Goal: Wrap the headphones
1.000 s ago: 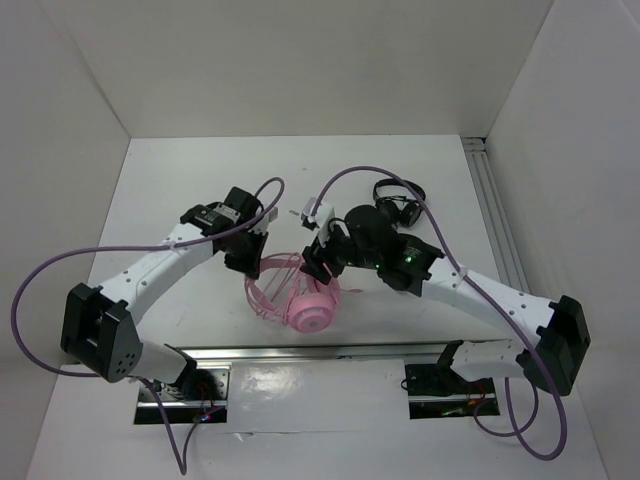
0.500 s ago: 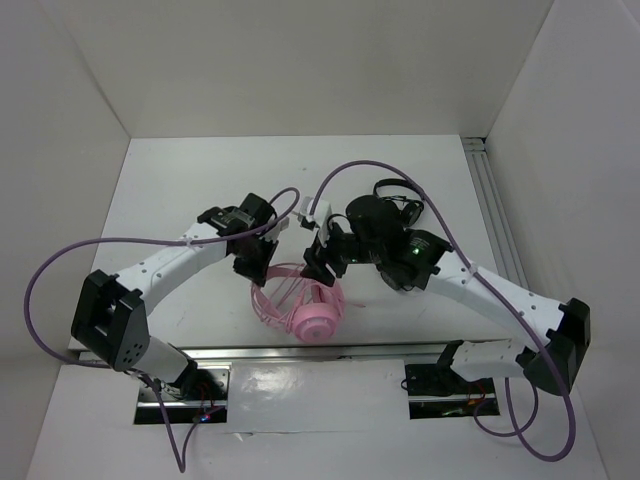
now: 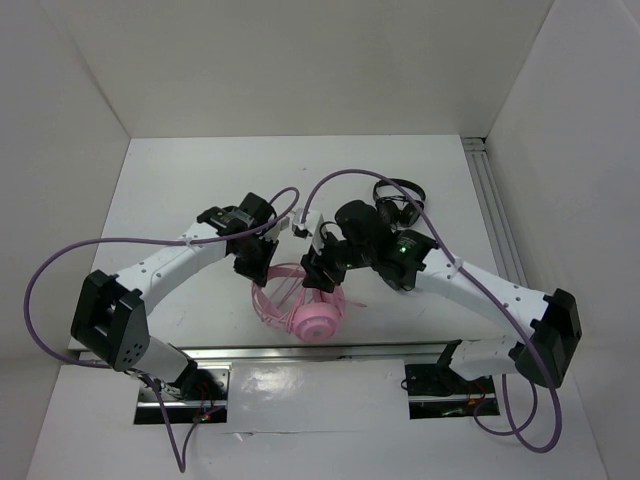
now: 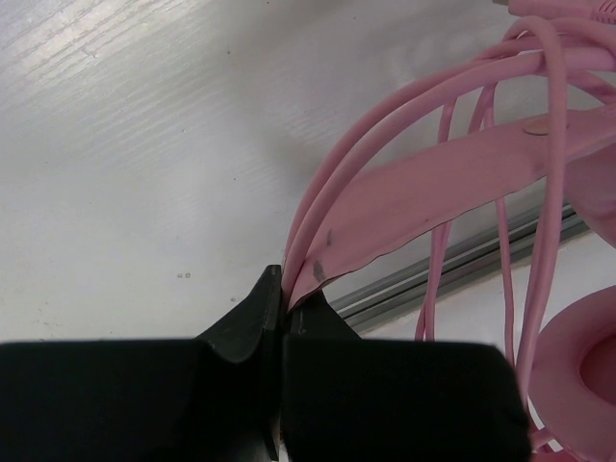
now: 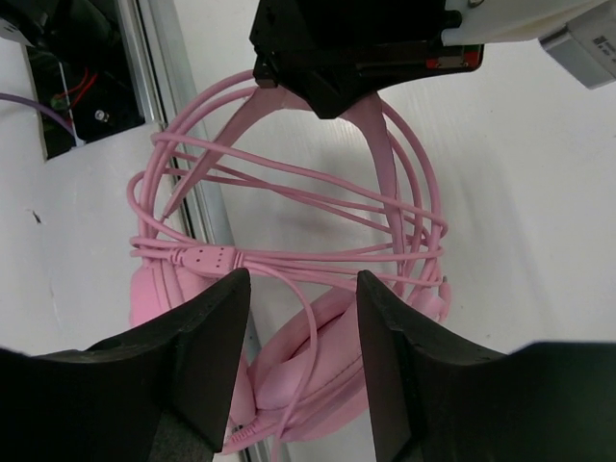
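The pink headphones (image 3: 300, 305) are held up near the table's front edge, one earcup (image 3: 317, 320) facing up. Their thin cord (image 5: 318, 207) is looped several times across the headband (image 5: 375, 144). My left gripper (image 3: 255, 268) is shut on the headband's flat pink strap (image 4: 452, 183), pinching its middle at the fingertips (image 4: 284, 294). My right gripper (image 5: 303, 289) hovers just above the earcup (image 5: 327, 366) and the cord's inline remote (image 5: 202, 258), jaws apart. One loose cord strand runs down between the fingers (image 5: 207, 346) without being pinched.
Small black headphones (image 3: 398, 200) lie behind the right arm at the back. A metal rail (image 3: 330, 350) runs along the near edge under the pink headset, and another rail (image 3: 492, 200) follows the right wall. White walls enclose the table.
The left gripper has carried the headband a little to the right and toward the near edge. The right gripper has shifted toward the near edge over the earcup, and its jaws have narrowed slightly.
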You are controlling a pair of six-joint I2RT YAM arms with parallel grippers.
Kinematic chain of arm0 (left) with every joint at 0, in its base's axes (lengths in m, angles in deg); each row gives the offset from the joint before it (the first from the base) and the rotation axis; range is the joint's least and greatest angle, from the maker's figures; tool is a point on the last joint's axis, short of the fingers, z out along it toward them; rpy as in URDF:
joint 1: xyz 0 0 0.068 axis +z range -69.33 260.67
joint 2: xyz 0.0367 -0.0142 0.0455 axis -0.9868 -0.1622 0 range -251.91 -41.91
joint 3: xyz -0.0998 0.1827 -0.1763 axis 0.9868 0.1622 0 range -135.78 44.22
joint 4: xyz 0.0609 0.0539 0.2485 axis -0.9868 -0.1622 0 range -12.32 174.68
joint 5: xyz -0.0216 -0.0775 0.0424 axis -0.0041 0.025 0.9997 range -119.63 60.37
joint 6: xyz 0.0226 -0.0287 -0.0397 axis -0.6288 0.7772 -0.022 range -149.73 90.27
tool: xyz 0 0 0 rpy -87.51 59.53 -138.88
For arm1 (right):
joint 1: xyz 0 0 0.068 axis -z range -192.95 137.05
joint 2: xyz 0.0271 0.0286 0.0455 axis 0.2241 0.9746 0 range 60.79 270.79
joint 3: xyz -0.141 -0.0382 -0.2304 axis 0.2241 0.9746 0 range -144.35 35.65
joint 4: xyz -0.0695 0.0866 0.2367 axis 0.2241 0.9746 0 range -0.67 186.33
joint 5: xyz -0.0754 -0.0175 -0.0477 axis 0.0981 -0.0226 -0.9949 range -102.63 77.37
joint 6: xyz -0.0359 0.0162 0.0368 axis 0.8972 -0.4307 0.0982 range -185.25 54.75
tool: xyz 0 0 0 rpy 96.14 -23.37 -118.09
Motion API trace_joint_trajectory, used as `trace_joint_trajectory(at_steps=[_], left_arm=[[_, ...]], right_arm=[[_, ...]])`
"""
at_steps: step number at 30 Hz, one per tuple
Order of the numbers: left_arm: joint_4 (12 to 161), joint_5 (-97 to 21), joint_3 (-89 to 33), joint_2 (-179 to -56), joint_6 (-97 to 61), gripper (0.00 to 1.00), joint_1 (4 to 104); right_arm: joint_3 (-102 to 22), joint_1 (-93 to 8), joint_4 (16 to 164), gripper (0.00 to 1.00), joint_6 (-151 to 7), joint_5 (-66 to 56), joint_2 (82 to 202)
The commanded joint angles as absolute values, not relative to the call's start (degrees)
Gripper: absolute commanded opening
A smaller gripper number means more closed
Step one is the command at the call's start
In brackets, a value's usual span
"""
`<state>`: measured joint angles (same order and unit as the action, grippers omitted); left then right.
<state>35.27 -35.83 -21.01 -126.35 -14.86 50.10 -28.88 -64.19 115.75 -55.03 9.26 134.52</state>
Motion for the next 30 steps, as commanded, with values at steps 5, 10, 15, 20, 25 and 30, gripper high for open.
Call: trace_joint_trajectory(at_steps=[5,10,15,20,25,30], left_arm=[[36.3,-41.5,-24.9,-123.1,-14.8,0.0,53.2],[36.3,-42.1,-24.9,-121.4,-14.8,0.0,55.4],[36.3,-43.4,-24.9,-120.7,-15.3,0.0,56.8],[36.3,-44.6,-24.9,-119.6,-15.8,0.0,57.4],[36.3,-45.7,-24.3,-119.6,-15.8,0.0,57.9],[37.5,-44.6,-22.4,-120.3,-15.8,0.0,56.7]], right_arm=[[-28.7,-64.6,117.3,0.44,-54.4,10.1,136.8],[-29.3,-64.6,118.9,0.43,-54.4,9.9,137.4],[-29.3,-64.6,118.3,0.37,-54.4,9.1,138.0],[-29.3,-64.6,118.3,0.2,-54.4,7.9,138.6],[-29.3,-64.6,117.0,0.0,-54.4,6.0,138.0],[-29.8,-65.2,114.1,0.0,-56.2,2.4,133.9]])
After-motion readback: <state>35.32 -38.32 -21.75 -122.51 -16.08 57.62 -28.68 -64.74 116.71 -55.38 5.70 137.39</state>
